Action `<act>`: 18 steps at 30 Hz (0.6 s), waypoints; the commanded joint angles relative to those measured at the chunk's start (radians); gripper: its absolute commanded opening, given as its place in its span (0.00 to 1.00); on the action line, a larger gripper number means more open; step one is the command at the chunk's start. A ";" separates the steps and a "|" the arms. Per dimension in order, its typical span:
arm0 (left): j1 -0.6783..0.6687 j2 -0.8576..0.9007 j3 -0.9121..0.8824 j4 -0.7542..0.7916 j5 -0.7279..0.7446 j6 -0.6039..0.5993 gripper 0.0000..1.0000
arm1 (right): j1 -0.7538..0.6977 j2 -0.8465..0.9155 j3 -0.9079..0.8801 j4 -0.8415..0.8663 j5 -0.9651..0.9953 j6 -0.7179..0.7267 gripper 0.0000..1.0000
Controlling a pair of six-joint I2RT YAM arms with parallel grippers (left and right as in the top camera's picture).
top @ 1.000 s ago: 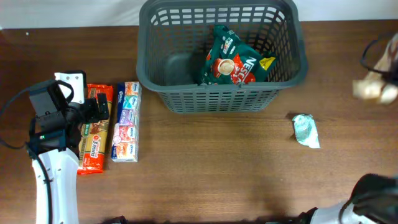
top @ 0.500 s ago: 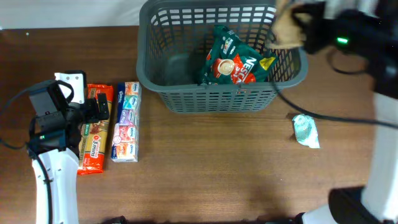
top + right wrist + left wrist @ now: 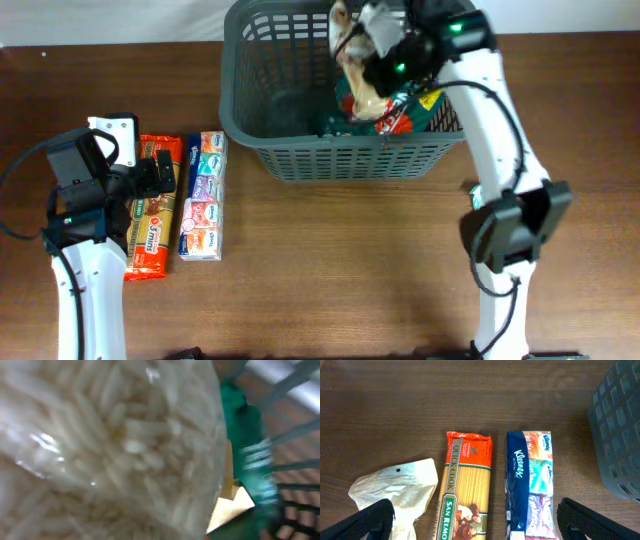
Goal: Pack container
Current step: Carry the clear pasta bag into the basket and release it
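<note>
The dark grey basket (image 3: 340, 160) stands at the back centre; its corner shows in the left wrist view (image 3: 620, 435). A green coffee packet (image 3: 408, 105) lies inside it and also shows in the right wrist view (image 3: 245, 460). My right gripper (image 3: 385, 50) hangs over the basket, shut on a clear packet of white rice (image 3: 366, 98), which fills the right wrist view (image 3: 100, 450) and hides the fingers. My left gripper (image 3: 485, 522) is wide open and empty, well above an orange spaghetti packet (image 3: 465, 485) and a tissue pack (image 3: 530, 480).
The spaghetti packet (image 3: 150, 230) and tissue pack (image 3: 203, 200) lie side by side at the left of the table. A white paper bag (image 3: 395, 490) lies left of the spaghetti. The right arm (image 3: 500, 200) crosses the table's right side.
My right arm has swung from the far right to over the basket, carrying the pale packet. It now covers the small mint packet on the table. The left arm has not moved.
</note>
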 commanded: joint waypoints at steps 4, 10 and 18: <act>0.004 0.005 0.018 0.002 0.018 0.013 0.99 | 0.096 -0.034 0.021 0.003 0.029 -0.012 0.06; 0.004 0.005 0.018 0.002 0.018 0.013 0.99 | 0.109 -0.062 0.024 -0.047 0.083 -0.011 0.44; 0.004 0.005 0.018 0.002 0.018 0.013 0.99 | 0.026 -0.336 0.059 -0.084 0.278 0.031 0.49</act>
